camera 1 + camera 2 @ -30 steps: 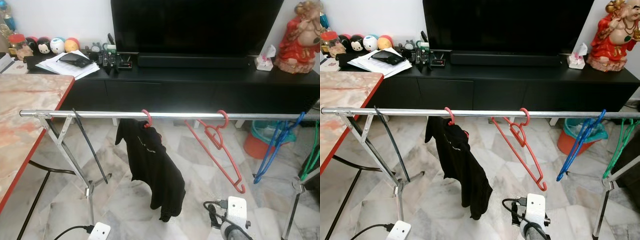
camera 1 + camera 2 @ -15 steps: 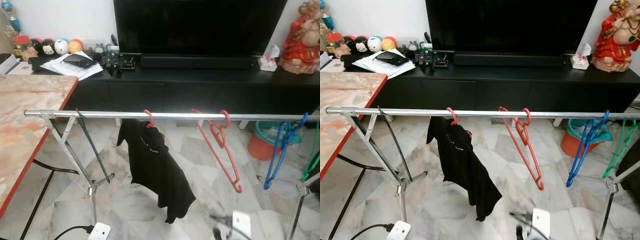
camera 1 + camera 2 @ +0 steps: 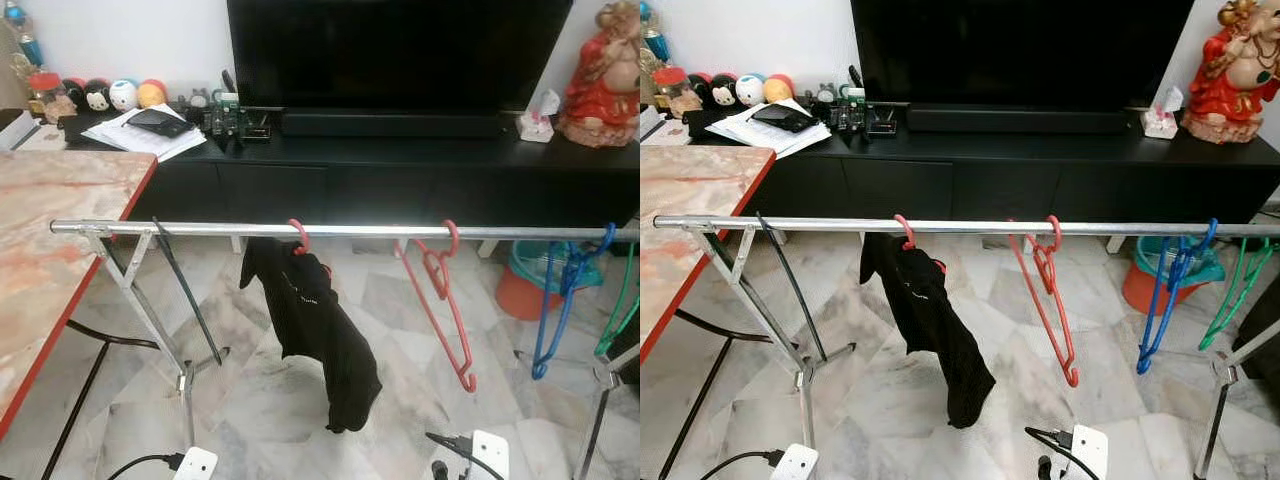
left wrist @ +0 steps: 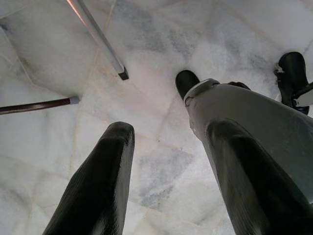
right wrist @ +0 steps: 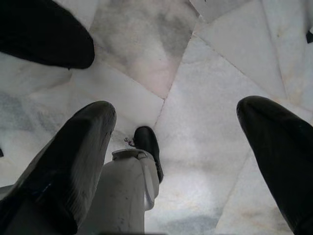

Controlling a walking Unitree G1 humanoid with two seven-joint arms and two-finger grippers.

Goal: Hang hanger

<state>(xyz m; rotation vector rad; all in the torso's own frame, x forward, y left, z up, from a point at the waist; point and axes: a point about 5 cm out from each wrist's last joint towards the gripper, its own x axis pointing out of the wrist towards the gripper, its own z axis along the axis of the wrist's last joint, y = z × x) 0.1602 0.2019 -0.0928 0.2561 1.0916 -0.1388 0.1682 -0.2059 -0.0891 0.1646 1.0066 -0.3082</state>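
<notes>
Red hanger (image 3: 438, 300) hung hooked on the steel rail (image 3: 200, 229) between a black shirt (image 3: 310, 335) and blue hanger (image 3: 560, 300) — hanging looked done — left gripper (image 4: 166, 181) and right gripper (image 5: 178, 161) spread wide, empty, pointing at floor.

Red hanger (image 3: 440, 300), blue hanger (image 3: 560, 300), black garment (image 3: 315, 335), silver rail (image 3: 200, 229)

A black television (image 3: 400, 50) stands on a long black cabinet (image 3: 400, 170) across the top of the frame. A red figurine (image 3: 603, 75) sits upper right, papers (image 3: 150, 132) upper left, a marble-topped table (image 3: 50, 240) at the left edge.
</notes>
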